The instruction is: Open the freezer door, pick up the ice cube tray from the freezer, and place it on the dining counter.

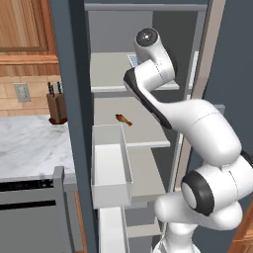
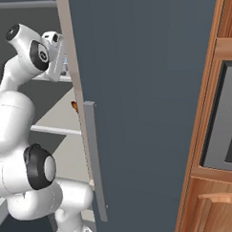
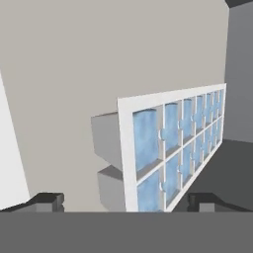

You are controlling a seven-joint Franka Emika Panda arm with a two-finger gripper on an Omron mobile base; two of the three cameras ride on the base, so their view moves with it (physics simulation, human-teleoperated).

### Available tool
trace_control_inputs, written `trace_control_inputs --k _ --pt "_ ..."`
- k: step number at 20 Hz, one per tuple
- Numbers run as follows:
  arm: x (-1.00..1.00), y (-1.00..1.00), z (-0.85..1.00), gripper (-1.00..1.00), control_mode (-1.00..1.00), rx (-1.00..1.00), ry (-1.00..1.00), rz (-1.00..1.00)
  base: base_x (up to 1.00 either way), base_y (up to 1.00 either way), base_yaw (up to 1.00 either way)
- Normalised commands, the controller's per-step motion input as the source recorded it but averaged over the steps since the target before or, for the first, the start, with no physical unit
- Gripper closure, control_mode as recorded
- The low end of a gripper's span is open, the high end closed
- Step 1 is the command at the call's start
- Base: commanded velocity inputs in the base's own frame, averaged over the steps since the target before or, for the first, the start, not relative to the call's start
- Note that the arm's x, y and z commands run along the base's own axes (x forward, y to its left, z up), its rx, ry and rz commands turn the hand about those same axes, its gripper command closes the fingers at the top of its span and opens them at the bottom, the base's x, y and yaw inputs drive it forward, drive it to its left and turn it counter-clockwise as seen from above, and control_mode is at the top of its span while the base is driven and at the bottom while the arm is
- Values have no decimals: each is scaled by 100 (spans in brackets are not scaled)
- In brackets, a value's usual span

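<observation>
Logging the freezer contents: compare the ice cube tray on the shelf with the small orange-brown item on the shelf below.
The ice cube tray is white with pale blue cells; the orange-brown item is one warm colour, too small to identify. The tray is a long grid of two rows; the item is a small irregular lump. The tray lies on the higher shelf, right before the fingers; the item lies one shelf lower. Both rest on pale grey shelves inside the freezer.
</observation>
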Motion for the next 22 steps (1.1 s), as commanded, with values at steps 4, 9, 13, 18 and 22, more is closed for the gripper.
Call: trace_control_inputs --k 4,9,13,18,22 --pt "26 0 -12 -100 -100 0 4 0 0 0 0" --pt "31 0 -7 -100 -100 0 4 0 0 0 0" --pt "24 0 -1 -100 -100 0 2 0 0 0 0" --pt "10 0 0 -100 -100 0 0 0 0 0 0" --pt "0 0 0 -100 -100 0 0 0 0 0 0"
